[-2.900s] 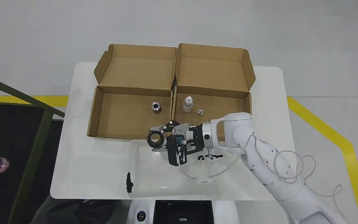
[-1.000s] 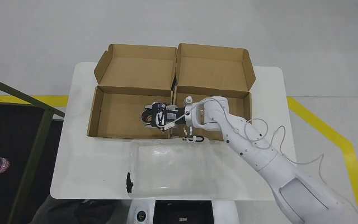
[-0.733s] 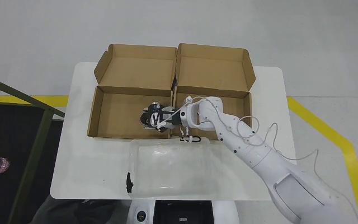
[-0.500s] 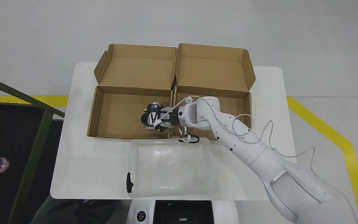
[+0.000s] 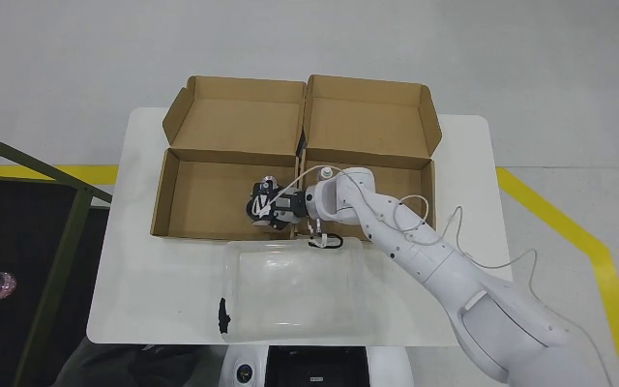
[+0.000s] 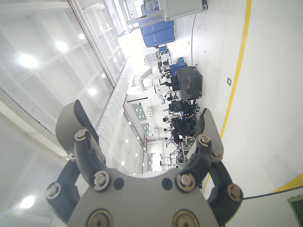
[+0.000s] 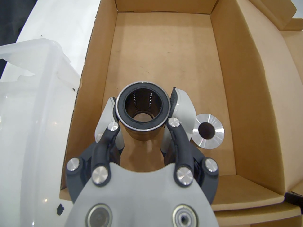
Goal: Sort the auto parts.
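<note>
**Right gripper clamped on a bearing over the left box**

The right gripper (image 7: 144, 115) is closed on a short black bearing (image 7: 142, 132), one finger pressed against each side of it. The bearing stands upright in the grip with its open end facing the wrist camera. It has a thin metal rim, a hollow bore and rows of small balls on the inner wall. It sits low inside the left cardboard box (image 5: 198, 198), near the wall shared with the right box (image 5: 387, 184). I cannot tell if its lower end touches the floor of the box.

Just beside one finger, a silver metal ring (image 7: 208, 131) with a centre hole lies flat on the box floor. A clear plastic bin (image 5: 290, 290) stands on the white table (image 5: 145, 242) in front of the boxes.

The left gripper (image 6: 140, 109) has its fingers well apart, holds nothing and points out into the room.
</note>
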Motion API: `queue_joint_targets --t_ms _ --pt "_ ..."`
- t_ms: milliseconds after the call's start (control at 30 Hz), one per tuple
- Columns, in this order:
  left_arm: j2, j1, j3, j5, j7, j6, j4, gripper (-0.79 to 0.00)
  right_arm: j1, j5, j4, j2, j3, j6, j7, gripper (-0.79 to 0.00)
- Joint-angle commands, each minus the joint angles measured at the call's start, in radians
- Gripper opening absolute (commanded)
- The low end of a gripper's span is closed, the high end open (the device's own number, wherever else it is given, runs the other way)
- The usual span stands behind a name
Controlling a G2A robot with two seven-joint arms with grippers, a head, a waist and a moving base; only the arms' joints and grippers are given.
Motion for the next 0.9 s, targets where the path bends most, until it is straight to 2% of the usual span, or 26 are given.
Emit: queue_joint_targets --t_ms 0,267,333,467,533,867 --pt "0.000 0.000 0.000 0.000 0.000 0.000 0.000 0.000 0.001 -0.002 0.004 -0.002 0.003 -0.001 0.001 -0.434" --pt "0.000 0.000 0.000 0.000 0.000 0.000 0.000 0.000 -0.005 -0.015 -0.030 0.002 0.030 -0.019 -0.018 -0.369" --pt "0.000 0.000 0.000 0.000 0.000 0.000 0.000 0.000 -0.007 -0.023 -0.057 0.006 0.042 -0.023 -0.030 -0.385" --pt "0.000 0.000 0.000 0.000 0.000 0.000 0.000 0.000 -0.014 -0.048 -0.114 0.017 0.069 -0.020 -0.032 -0.357" --pt "0.000 0.000 0.000 0.000 0.000 0.000 0.000 0.000 -0.020 -0.060 -0.143 0.023 0.085 -0.018 -0.027 -0.326" --pt "0.000 0.000 0.000 0.000 0.000 0.000 0.000 0.000 -0.124 -0.110 -0.372 0.080 0.211 -0.023 0.013 -0.296"
